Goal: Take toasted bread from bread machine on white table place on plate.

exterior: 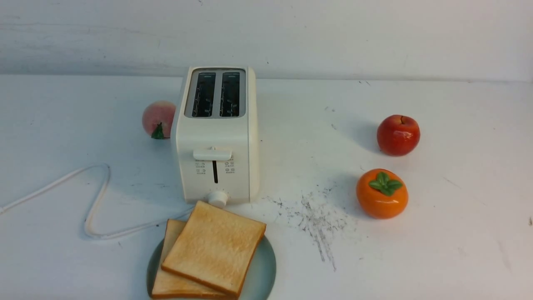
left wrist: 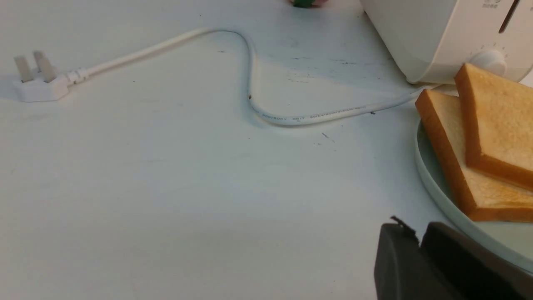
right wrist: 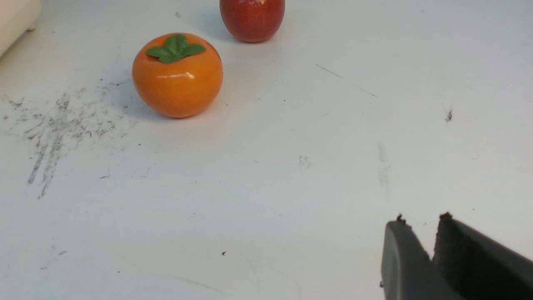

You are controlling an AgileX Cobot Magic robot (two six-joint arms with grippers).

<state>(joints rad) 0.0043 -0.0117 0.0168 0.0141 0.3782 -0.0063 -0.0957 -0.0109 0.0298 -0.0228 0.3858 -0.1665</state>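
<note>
Two slices of toasted bread lie overlapping on the pale blue-green plate (exterior: 265, 271) at the near edge of the white table (exterior: 437, 250). The upper slice (exterior: 214, 246) rests across the lower one (exterior: 168, 281). Just behind stands the bread machine (exterior: 216, 137), both slots empty and its lever up. In the left wrist view my left gripper (left wrist: 416, 228) hovers beside the plate's rim (left wrist: 429, 175), fingers together and empty, near the toasted bread (left wrist: 495, 121). My right gripper (right wrist: 422, 223) is over bare table with a narrow gap between its tips, holding nothing. Neither gripper shows in the front view.
The toaster's white cord (exterior: 98, 200) loops across the left of the table to a plug (left wrist: 39, 81). A peach (exterior: 158, 118) sits left of the toaster. A red apple (exterior: 398, 135) and an orange persimmon (exterior: 382, 193) stand at the right.
</note>
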